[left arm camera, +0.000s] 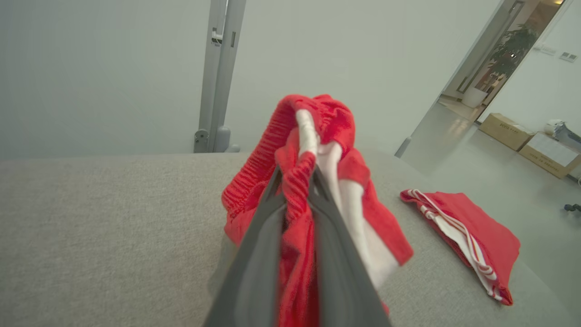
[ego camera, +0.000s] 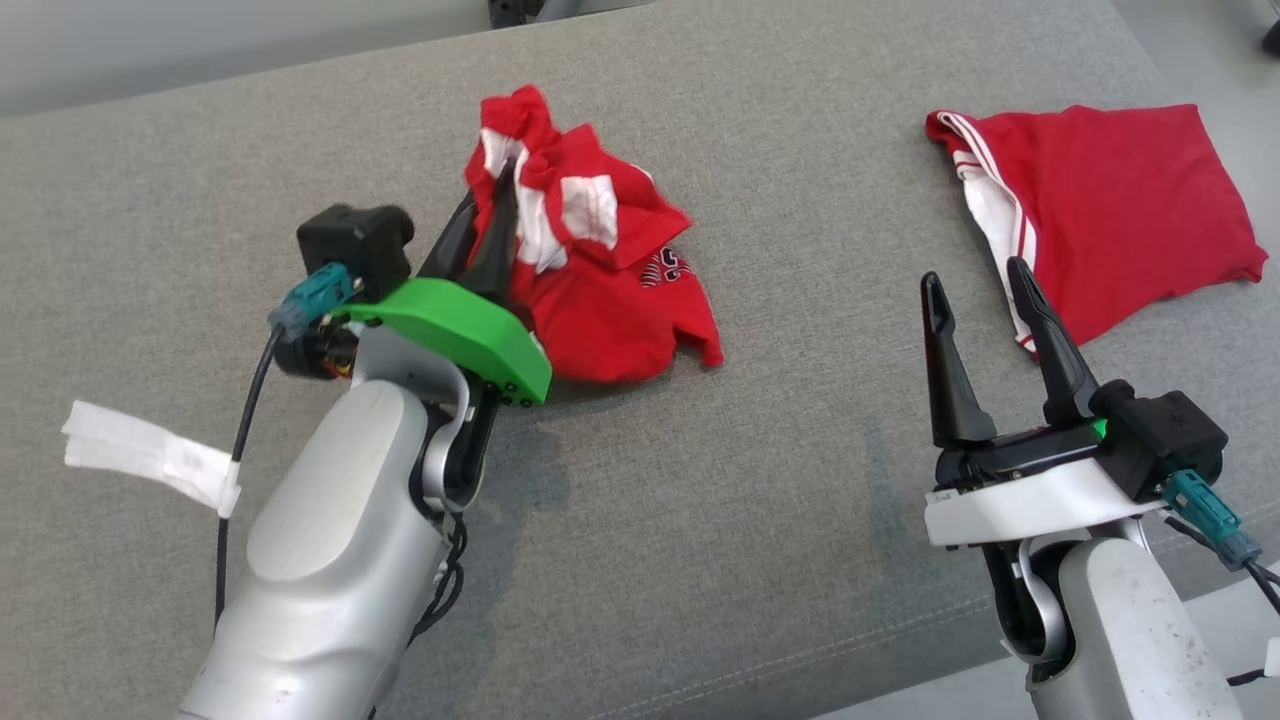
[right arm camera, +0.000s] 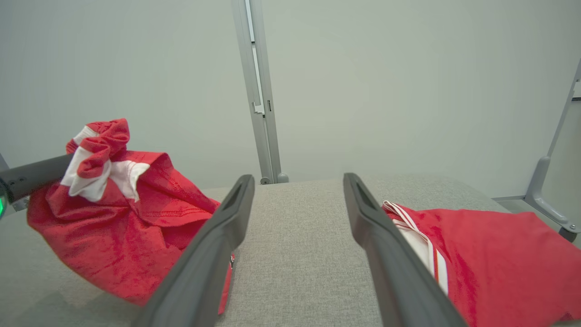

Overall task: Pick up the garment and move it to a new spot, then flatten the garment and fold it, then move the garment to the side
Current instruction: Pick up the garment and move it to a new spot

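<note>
The garment (ego camera: 600, 290) is a crumpled red piece with white patches and a dark print, at the middle left of the grey cushion (ego camera: 700, 520). My left gripper (ego camera: 498, 200) is shut on a bunched upper fold of it, with red cloth squeezed between the dark fingers (left arm camera: 295, 175). The garment (right arm camera: 122, 218) hangs from that grip, and its lower part trails on the cushion. My right gripper (ego camera: 975, 275) stands open and holds nothing, low at the right. The same open gap (right arm camera: 298, 179) has bare cushion behind it.
A second red garment (ego camera: 1120, 210) with white side stripes lies flat at the far right, just beyond my right fingertips. A white tape tag (ego camera: 150, 455) hangs on the left arm's cable. A metal post (left arm camera: 218, 77) stands behind the cushion. Cardboard boxes (left arm camera: 531, 141) sit on the floor beyond.
</note>
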Available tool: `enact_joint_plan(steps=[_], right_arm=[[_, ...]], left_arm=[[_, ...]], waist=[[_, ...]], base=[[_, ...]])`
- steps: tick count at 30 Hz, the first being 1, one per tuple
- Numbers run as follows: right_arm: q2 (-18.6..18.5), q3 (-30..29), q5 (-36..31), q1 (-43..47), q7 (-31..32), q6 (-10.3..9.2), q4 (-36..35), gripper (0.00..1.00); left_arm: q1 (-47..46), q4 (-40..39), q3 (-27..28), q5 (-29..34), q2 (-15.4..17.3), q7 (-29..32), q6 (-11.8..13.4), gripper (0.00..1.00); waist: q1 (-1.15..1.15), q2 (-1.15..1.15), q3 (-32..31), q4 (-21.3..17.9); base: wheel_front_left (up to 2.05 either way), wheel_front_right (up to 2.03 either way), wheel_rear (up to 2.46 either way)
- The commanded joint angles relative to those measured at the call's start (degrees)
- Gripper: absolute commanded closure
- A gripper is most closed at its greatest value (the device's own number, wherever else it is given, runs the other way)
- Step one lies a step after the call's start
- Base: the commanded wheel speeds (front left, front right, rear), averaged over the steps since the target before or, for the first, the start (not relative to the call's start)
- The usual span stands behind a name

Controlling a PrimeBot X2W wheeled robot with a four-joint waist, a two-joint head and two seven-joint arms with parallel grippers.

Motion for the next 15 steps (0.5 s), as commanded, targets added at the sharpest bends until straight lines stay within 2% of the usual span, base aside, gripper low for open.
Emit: enact_joint_plan(steps=[1,5,6,7,8,9,10,15], right_arm=[[0.0,-0.2,0.2,-0.6,-0.2,-0.08,-0.1,0.0],[0.0,-0.8,-0.3,-0.4,-0.2,-0.08,0.2,0.0],[0.0,-1.0,-0.4,-0.4,-0.2,-0.08,0.3,0.0],[0.0,-1.1,-0.4,-0.3,-0.2,-0.08,0.4,0.0],[0.0,-1.1,-0.4,-0.3,-0.2,-0.08,0.4,0.0],[0.0,-1.0,-0.5,-0.3,-0.2,-0.08,0.5,0.0],[0.0,-1.0,-0.5,-0.4,-0.2,-0.08,0.6,0.0],[0.0,-0.8,-0.6,-0.3,-0.2,-0.09,1.1,0.0]], left_arm=[[1.4,3.4,0.7,-0.9,0.2,-2.2,0.0,1.0],[2.9,9.7,2.7,-2.0,0.3,-5.5,-0.7,1.0],[3.1,10.9,3.4,-2.3,0.3,-6.2,-0.8,0.88],[3.5,11.9,4.0,-2.7,0.2,-6.8,-1.0,0.57],[3.5,11.9,4.0,-2.7,0.2,-6.8,-1.0,0.57],[3.8,12.9,4.6,-2.8,0.2,-7.2,-1.1,0.13],[4.1,13.7,5.2,-3.0,0.1,-7.5,-1.2,0.0],[5.2,15.5,7.7,-2.5,-0.2,-8.2,-2.7,0.0]], waist=[[0.0,0.0,2.1,-1.3],[0.0,0.0,2.9,-1.1],[0.0,0.0,2.9,-0.9],[0.0,0.0,2.9,-0.7],[0.0,0.0,2.9,-0.7],[0.0,0.0,2.9,-0.5],[0.0,0.0,2.8,-0.2],[0.0,0.0,2.0,1.1]], base=[[0.0,0.0,0.0],[0.0,0.0,0.0],[0.0,0.0,0.0],[0.0,0.0,0.0],[0.0,0.0,0.0],[0.0,0.0,0.0],[0.0,0.0,0.0],[0.0,0.0,0.0]])
